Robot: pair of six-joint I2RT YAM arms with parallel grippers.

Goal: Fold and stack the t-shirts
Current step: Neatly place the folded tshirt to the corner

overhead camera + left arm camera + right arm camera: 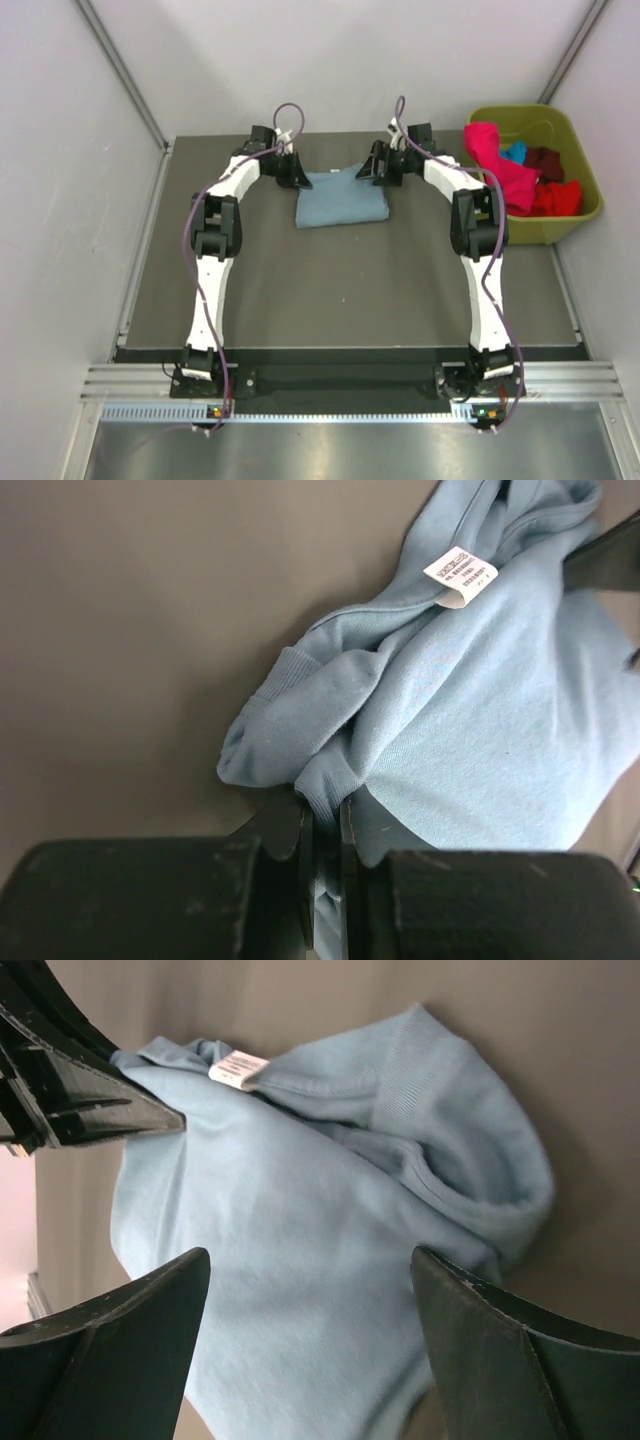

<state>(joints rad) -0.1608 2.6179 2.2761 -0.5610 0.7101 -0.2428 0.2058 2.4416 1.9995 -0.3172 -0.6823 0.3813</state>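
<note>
Firmly in left gripper [325, 845]: blue tee [480, 740] (edge).

You are looking down at a dark grey tabletop [350, 290], flat and dull. Plain pale walls stand round it: a left wall [60, 200], a back wall [340, 60] and a right wall [615, 320]. Thin grey metal bars [120, 70] run up the two far corners. Along the near edge you see a silver rail [350, 378]. Below it is a shiny metal sheet [350, 450] that catches the light. A green bin [592, 190] sits at the far right corner of the tabletop. The light is soft and even.
</note>
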